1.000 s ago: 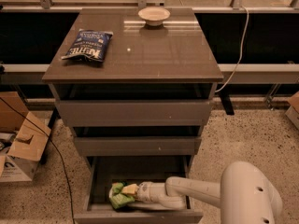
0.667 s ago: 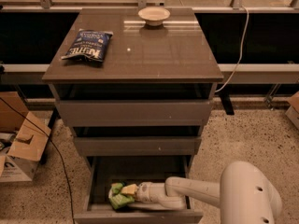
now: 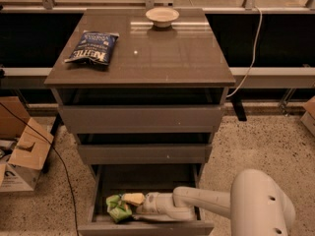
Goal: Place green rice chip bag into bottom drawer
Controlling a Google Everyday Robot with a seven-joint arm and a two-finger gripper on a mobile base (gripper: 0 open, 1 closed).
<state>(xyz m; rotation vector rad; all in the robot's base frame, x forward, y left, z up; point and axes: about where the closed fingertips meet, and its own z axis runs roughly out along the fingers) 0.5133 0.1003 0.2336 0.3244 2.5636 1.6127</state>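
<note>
The green rice chip bag (image 3: 116,209) lies at the front left of the bottom drawer (image 3: 147,227), which is pulled out below the two shut drawers. My gripper (image 3: 130,203) reaches into this drawer from the right and sits right against the bag's right side, low in the tray. My white arm (image 3: 206,203) runs across the drawer's right half. The gripper covers part of the bag.
A dark blue chip bag (image 3: 91,47) lies on the cabinet top (image 3: 167,58) at the left, and a small white bowl (image 3: 162,16) stands at the back. Cardboard boxes (image 3: 19,151) sit on the floor to the left. A cable (image 3: 248,58) hangs at the right.
</note>
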